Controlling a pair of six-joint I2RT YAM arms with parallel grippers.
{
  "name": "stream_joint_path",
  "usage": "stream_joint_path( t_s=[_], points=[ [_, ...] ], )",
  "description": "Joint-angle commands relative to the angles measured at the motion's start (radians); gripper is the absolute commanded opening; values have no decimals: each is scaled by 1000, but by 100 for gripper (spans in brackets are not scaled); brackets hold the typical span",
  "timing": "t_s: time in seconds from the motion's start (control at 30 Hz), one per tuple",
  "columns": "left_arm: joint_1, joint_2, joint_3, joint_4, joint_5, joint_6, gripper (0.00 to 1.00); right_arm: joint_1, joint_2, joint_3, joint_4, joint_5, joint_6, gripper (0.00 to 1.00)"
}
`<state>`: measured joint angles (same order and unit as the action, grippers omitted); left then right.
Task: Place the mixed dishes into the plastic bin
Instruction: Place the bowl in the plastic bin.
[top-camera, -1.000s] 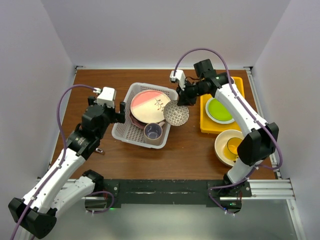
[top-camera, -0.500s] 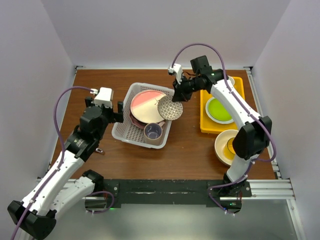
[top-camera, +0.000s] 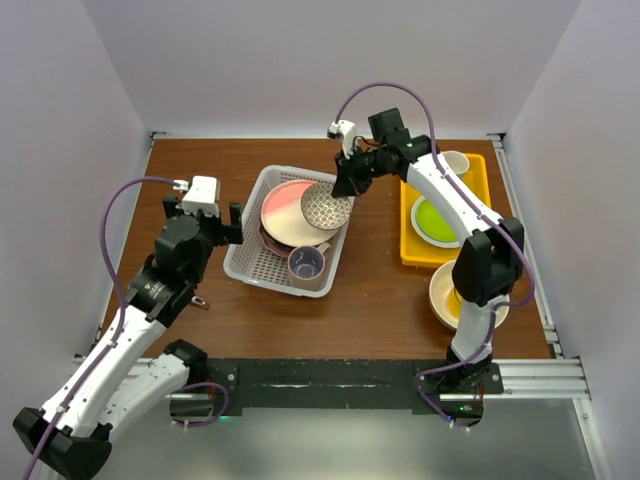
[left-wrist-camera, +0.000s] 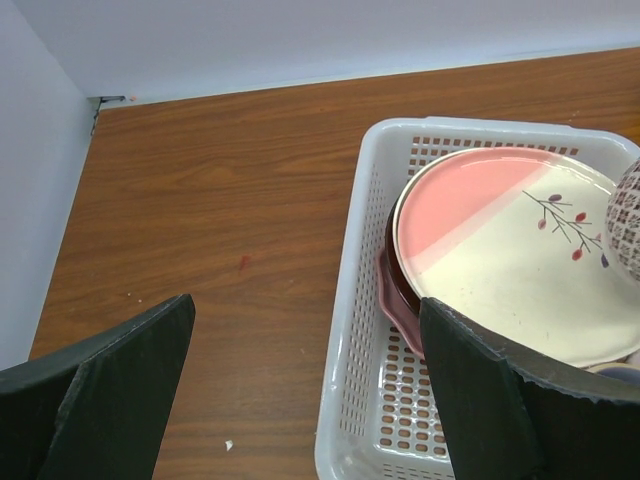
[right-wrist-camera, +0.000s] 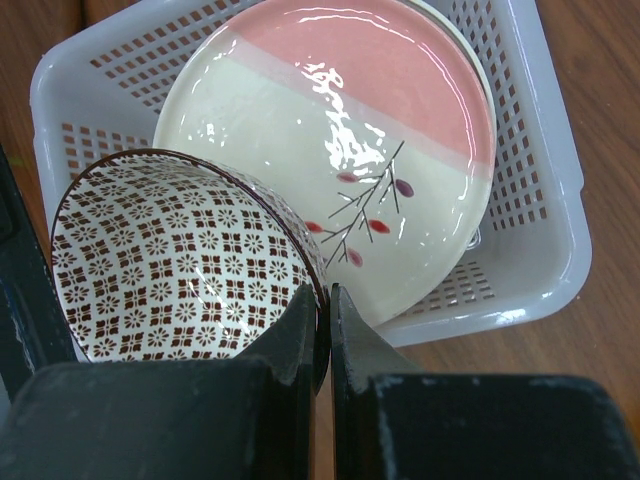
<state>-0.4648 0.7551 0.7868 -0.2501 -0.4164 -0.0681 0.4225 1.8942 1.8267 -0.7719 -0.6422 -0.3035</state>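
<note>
Item: small patterned bowl (right-wrist-camera: 170, 260), held over plastic bin (right-wrist-camera: 535, 200).
Grip: right gripper (right-wrist-camera: 325, 300) pinched on bowl rim, above pink-and-cream plate (right-wrist-camera: 330, 150); left gripper (left-wrist-camera: 305, 305) spread wide, empty, beside bin.

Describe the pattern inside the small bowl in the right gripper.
The small bowl: brown geometric squares on white; right wrist view.

Left wrist: bin (left-wrist-camera: 350, 330) cut off btm/right; dark-red dish (left-wrist-camera: 394, 280) mostly hidden under plate (left-wrist-camera: 500, 250).
</note>
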Motion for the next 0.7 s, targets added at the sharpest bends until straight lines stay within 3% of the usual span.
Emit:
stream_joint_path(
  t_s=[0.0,0.4,0.67],
  points=[
    [6,-25,-14,57,-41,-15,100,16,-4,57,111,1,125,0],
    [6,-26,-15,58,-45,-15,100,78,52,63,201,183,274,0],
    [6,-26,-15,58,-45,-13,100,99,72,68,206,240,284,0]
  ],
)
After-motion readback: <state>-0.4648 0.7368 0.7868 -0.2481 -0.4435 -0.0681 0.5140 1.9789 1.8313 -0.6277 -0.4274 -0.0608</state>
